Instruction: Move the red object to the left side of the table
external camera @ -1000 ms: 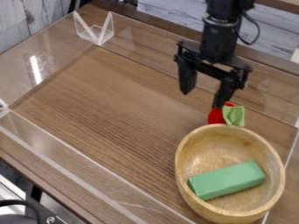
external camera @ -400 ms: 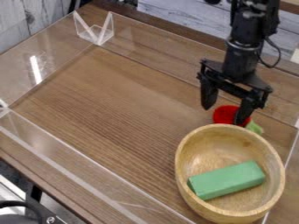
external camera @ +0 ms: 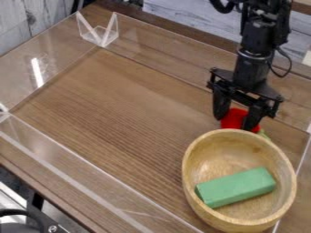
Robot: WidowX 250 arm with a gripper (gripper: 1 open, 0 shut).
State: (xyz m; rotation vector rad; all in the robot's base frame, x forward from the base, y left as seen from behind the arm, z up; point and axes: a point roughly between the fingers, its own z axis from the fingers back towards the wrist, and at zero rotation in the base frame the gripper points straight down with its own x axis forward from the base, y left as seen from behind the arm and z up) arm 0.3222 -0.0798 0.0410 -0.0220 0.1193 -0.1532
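Observation:
The red object (external camera: 238,116), a small round toy fruit, sits on the table (external camera: 109,100) just behind the wooden bowl's far rim. My gripper (external camera: 243,113) has come straight down over it. Its two black fingers (external camera: 220,102) stand on either side of the fruit, still apart, and I cannot make out firm contact. The fruit's green leaf piece is mostly hidden behind the right finger.
A round wooden bowl (external camera: 205,148) at the front right holds a green rectangular block (external camera: 237,188). Low clear acrylic walls (external camera: 49,155) border the tabletop, and a small clear stand (external camera: 97,29) sits at the far left corner.
The gripper moved right from beside the fruit and dropped down over it. Its fingers have drawn closer together around the red object.

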